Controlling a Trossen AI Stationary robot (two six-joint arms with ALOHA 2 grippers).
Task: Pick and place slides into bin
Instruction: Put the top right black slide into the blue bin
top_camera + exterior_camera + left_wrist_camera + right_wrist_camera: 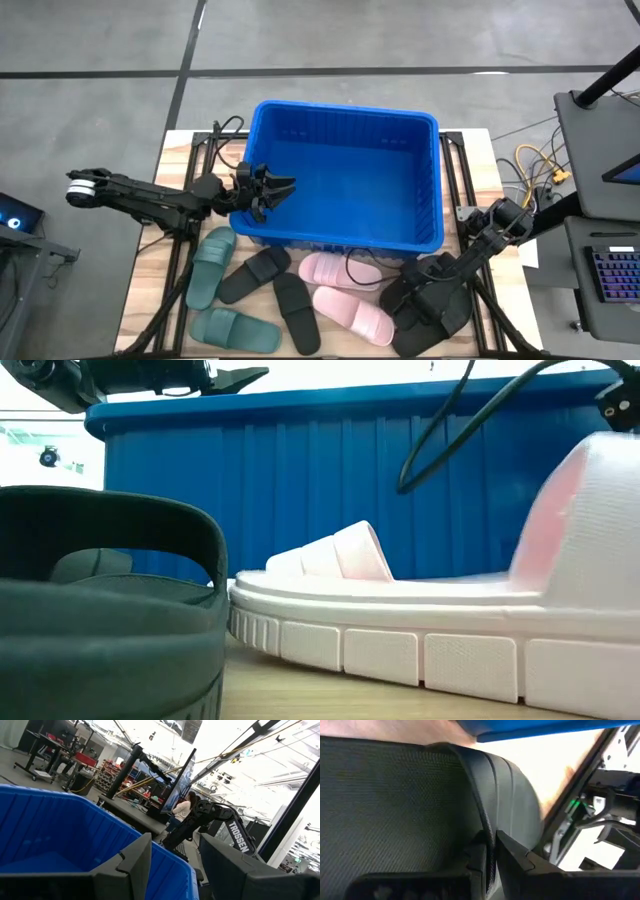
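Observation:
The blue bin [345,108] stands at the table's middle, far side, and nothing shows inside it. On the table before its near wall lie two dark green slides [210,266], two black slides [256,275] and two pink slides [352,313]. More black slides [432,312] lie at the near right. My right gripper [432,286] points steeply down there, shut on one black slide [395,805]. My left gripper [272,190] hovers open over the bin's left wall with nothing between its fingers [135,865]. My right gripper pinches the rim of the black slide's strap [482,815] between its two fingers [512,852]. The fingers come from above, slanting down, and the thin rim runs back between them. I cannot tell whether the slide is lifted off the table.
Dark frame rails [185,250] run along the table's left and right sides. A black cable [352,268] crosses the pink slides in front of the bin wall [350,470]. A desk with a keyboard [610,275] stands to the right. A person [182,810] stands far off in the room.

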